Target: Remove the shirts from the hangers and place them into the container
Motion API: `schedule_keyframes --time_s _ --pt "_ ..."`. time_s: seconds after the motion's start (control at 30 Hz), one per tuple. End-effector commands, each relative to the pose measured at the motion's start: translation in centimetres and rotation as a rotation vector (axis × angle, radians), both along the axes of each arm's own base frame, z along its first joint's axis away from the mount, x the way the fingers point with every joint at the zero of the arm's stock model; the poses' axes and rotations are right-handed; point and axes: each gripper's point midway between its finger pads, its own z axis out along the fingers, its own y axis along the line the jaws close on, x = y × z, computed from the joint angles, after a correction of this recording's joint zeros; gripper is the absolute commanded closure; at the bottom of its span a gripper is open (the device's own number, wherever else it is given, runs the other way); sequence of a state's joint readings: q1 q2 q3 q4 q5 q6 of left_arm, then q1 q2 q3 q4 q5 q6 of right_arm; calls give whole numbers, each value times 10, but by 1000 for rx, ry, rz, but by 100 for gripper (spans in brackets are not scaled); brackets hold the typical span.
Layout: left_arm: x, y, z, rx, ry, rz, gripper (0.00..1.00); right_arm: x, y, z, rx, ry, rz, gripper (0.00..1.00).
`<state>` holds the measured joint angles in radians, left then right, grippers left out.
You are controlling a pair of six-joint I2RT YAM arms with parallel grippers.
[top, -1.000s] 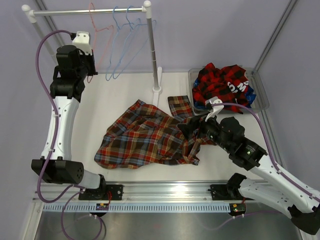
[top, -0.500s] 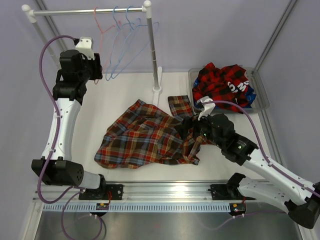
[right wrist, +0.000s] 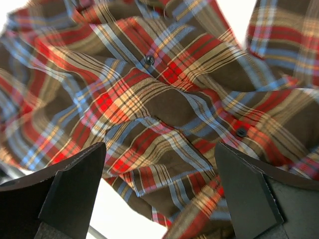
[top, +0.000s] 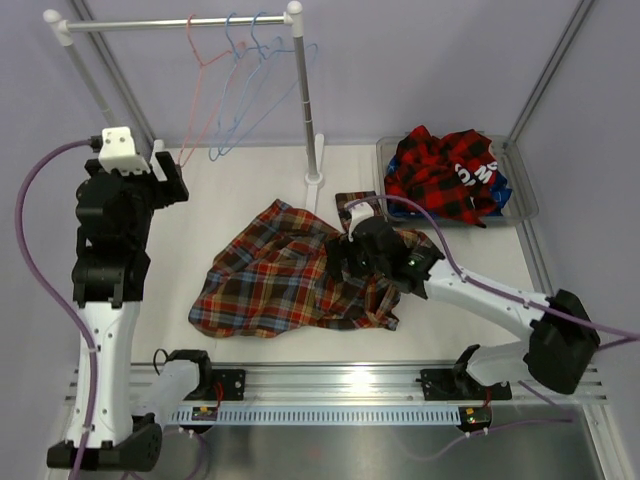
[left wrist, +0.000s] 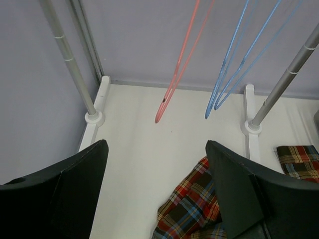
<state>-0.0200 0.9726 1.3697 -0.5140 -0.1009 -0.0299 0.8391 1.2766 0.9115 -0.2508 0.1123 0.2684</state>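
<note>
Brown plaid shirt (top: 280, 280) lies spread mid-table in your overhead view. The red-and-black shirt (top: 440, 170) fills the container (top: 528, 205) at far right, with blue cloth (top: 497, 186), perhaps a third shirt, beneath it. Your left wrist view: left gripper (left wrist: 155, 149) spread wide, empty, facing the bare pink hanger (left wrist: 174, 84) and blue hangers (left wrist: 234, 64). Your right wrist view: right gripper (right wrist: 159, 159) splayed over the brown plaid, not clasping it.
</note>
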Motion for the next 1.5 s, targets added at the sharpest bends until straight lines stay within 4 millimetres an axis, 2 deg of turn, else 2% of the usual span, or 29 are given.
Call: schedule_keyframes --time_s 0.0,0.07,0.1,0.17,0.2,0.23,0.3,0.33,0.43,0.6,0.67,0.7,0.73,0.8,0.83,0.9,0.97,1.03,1.13,1.17,1.2,1.23,1.27,1.3,1.33,1.37,1.4,1.47 --pt "-29 11 -8 -41 -55 74 15 10 21 -13 -34 47 -43 1" --pt "-45 9 -12 -49 -78 61 14 17 32 -18 -43 63 -68 1" --pt "-45 9 -28 -50 -53 62 14 19 42 -28 -54 88 -82 1" --pt "-50 7 -37 -60 -56 54 14 25 49 -38 -65 100 -113 1" --pt "-55 6 -34 -66 -85 46 14 29 55 -49 -73 129 -134 1" --pt "-55 4 -47 -77 -71 42 14 34 54 -55 -93 130 -167 1" --pt "-59 1 -50 -82 -93 23 14 41 50 -74 -136 154 -240 1" --pt "-58 1 -59 -85 -79 26 14 46 45 -80 -164 142 -281 1" --pt "-60 2 -65 -71 -78 34 14 50 37 -104 -232 168 -339 1" --pt "-63 2 -74 -52 -69 39 14 43 38 -144 -330 254 -324 1" --pt "-64 2 -75 -47 -72 40 14 39 41 -153 -338 286 -306 7" --pt "-64 1 -77 -47 -70 37 14 39 39 -159 -348 299 -306 12" --pt "-65 1 -77 -47 -70 37 14 38 40 -163 -347 315 -298 27" --pt "-65 1 -77 -45 -71 38 14 38 37 -167 -347 330 -300 42" --pt "-65 1 -77 -44 -73 36 14 36 38 -168 -337 346 -290 61" --pt "-66 1 -77 -42 -74 39 14 37 37 -165 -323 345 -286 83" --pt "-66 2 -77 -41 -76 41 14 40 35 -157 -309 325 -284 100" --pt "-66 1 -77 -41 -74 38 14 46 35 -129 -274 273 -271 100" --pt "-66 0 -78 -39 -72 33 14 62 37 -50 -145 177 -249 100" --pt "-66 0 -78 -39 -74 36 14 74 24 -7 -73 127 -269 100" --pt "-66 1 -79 -38 -69 39 14 86 20 33 0 76 -278 100" --pt "-67 1 -77 -37 -75 39 13 93 13 65 55 35 -283 100" --pt "-67 1 -78 -35 -72 39 14 103 -14 101 80 -26 -325 100" --pt "-67 1 -78 -35 -74 39 14 113 -23 155 137 -118 -347 100" --pt "-66 0 -79 -35 -71 36 14 119 -38 187 146 -181 -384 100" --pt "-66 0 -78 -35 -71 36 14 122 -52 203 95 -215 -391 100" --pt "-66 -1 -79 -35 -69 33 13 130 -75 266 151 -329 -457 100" --pt "-66 -2 -79 -36 -70 28 14 143 -97 300 131 -405 -504 100"
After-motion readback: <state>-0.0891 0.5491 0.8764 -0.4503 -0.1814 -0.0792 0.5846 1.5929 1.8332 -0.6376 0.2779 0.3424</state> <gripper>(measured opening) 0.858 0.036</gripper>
